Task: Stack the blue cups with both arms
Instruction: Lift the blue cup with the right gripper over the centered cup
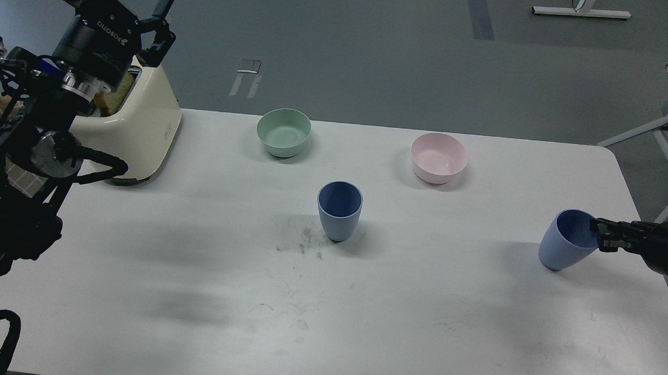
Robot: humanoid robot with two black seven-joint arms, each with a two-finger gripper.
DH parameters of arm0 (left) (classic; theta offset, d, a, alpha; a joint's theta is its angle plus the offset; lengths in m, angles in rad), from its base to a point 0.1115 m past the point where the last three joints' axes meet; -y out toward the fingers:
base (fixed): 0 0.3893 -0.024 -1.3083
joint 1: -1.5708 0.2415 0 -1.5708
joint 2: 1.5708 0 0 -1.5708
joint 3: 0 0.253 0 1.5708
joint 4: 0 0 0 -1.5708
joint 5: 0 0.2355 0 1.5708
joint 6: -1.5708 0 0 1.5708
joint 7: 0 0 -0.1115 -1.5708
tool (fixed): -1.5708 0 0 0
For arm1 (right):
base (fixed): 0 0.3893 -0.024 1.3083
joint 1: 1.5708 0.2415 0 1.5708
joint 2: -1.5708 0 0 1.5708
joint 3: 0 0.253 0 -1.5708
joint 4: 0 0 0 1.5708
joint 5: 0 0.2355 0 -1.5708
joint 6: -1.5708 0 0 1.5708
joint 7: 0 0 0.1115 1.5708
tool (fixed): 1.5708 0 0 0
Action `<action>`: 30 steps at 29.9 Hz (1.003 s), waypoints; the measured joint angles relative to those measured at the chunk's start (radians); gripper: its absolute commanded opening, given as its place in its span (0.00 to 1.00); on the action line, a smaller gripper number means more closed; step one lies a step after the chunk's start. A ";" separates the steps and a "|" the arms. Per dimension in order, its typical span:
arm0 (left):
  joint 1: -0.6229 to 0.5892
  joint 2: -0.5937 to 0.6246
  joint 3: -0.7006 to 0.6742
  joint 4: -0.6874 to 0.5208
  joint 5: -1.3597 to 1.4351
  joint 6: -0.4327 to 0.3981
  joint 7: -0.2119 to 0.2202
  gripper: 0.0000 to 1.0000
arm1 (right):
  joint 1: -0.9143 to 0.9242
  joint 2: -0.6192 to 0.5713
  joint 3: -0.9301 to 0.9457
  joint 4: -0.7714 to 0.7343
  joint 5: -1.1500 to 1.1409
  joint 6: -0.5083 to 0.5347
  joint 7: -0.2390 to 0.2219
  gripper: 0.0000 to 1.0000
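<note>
My right gripper (601, 236) pinches the rim of the tilted right blue cup (562, 245); my left gripper (128, 9), fingers spread, hangs far from the centre blue cup (338, 210).

Right tool (598, 234) pinching tilted blue cup (563, 242), second cup (339, 210) upright mid-table

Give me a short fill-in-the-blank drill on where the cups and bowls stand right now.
1. The right end effector grips the right blue cup at its ____.
2. The middle blue cup stands ____ on the table.
3. The bowl nearest the cream appliance is ____.
4. The left end effector holds ____.

Missing words: rim; upright; green; nothing
</note>
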 measured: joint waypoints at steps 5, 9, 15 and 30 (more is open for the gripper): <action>-0.001 0.000 -0.001 0.000 0.000 0.009 0.001 0.98 | 0.003 0.008 0.020 0.005 0.005 0.000 0.006 0.00; -0.003 0.002 -0.002 0.000 0.000 0.017 0.005 0.98 | 0.031 0.011 0.084 0.036 0.016 0.000 0.012 0.00; -0.003 0.055 -0.002 -0.008 -0.002 0.014 0.011 0.98 | 0.079 0.011 0.169 0.120 0.019 0.000 0.059 0.00; 0.006 0.125 -0.031 -0.003 -0.014 0.001 0.007 0.98 | 0.477 0.505 -0.073 0.064 0.002 0.000 0.005 0.00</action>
